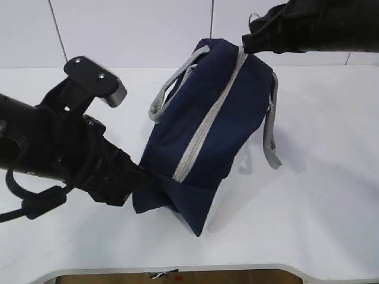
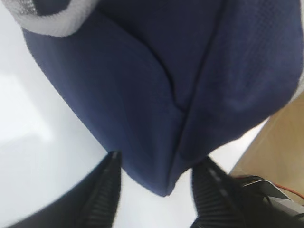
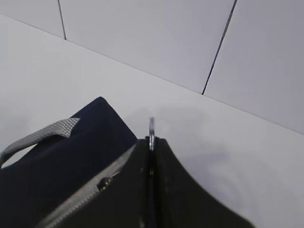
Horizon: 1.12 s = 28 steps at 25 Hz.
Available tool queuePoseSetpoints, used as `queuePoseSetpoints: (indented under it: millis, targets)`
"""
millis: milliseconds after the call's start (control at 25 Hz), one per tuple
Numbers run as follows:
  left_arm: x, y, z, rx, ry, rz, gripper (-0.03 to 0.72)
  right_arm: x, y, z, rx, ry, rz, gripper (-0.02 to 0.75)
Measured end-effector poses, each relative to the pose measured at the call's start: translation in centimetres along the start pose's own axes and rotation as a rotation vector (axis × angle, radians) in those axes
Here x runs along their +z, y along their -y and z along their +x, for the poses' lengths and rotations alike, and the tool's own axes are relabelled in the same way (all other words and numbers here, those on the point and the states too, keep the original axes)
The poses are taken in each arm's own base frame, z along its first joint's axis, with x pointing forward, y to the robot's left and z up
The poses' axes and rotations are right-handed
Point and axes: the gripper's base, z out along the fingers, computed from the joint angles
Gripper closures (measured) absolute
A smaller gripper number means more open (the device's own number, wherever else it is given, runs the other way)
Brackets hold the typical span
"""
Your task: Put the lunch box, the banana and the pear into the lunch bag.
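The navy-blue lunch bag (image 1: 201,136) hangs tilted over the white table, its grey zipper (image 1: 204,127) running up its length and closed. My left gripper (image 1: 142,171) is open, with its fingers (image 2: 108,190) on either side of the bag's near lower corner (image 2: 164,185). My right gripper (image 1: 244,42) is shut on the zipper's metal ring pull (image 3: 151,127) at the bag's far upper end. The lunch box, the banana and the pear are out of view.
Grey webbing handles (image 1: 172,89) hang off both sides of the bag. The table's front edge (image 1: 177,269) is close below the bag. A tiled white wall (image 3: 190,42) stands behind. Wooden floor and cables (image 2: 280,161) show past the table edge.
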Motion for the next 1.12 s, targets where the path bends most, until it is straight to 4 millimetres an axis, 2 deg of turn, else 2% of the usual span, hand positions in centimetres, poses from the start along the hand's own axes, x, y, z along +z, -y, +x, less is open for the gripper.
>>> queuePoseSetpoints:
  millis: [80, 160, 400, 600, 760, 1120]
  targets:
    - [-0.5, 0.2, -0.6, -0.005, -0.008, 0.017, 0.261, 0.0, 0.0, -0.2, 0.000, 0.003, 0.001, 0.721]
    - [-1.4, 0.4, -1.6, -0.006, -0.001, 0.035, 0.218, -0.1, 0.1, -0.5, 0.000, 0.002, 0.001, 0.721]
    - [-5.2, 0.9, -6.6, -0.021, 0.136, 0.080, 0.199, -0.1, 0.1, -0.6, 0.020, -0.010, 0.000, 0.721]
    - [-6.7, 1.2, -9.0, -0.048, 0.222, 0.104, 0.198, -0.1, 0.1, -0.6, 0.024, -0.014, 0.000, 0.721]
    - [-5.5, 1.2, -9.9, -0.069, 0.205, 0.128, 0.206, -0.1, 0.1, -0.6, 0.024, -0.014, 0.000, 0.721]
    - [-1.5, 1.3, -11.5, -0.082, 0.161, 0.183, 0.213, -0.1, 0.1, -0.6, 0.025, -0.014, 0.000, 0.721]
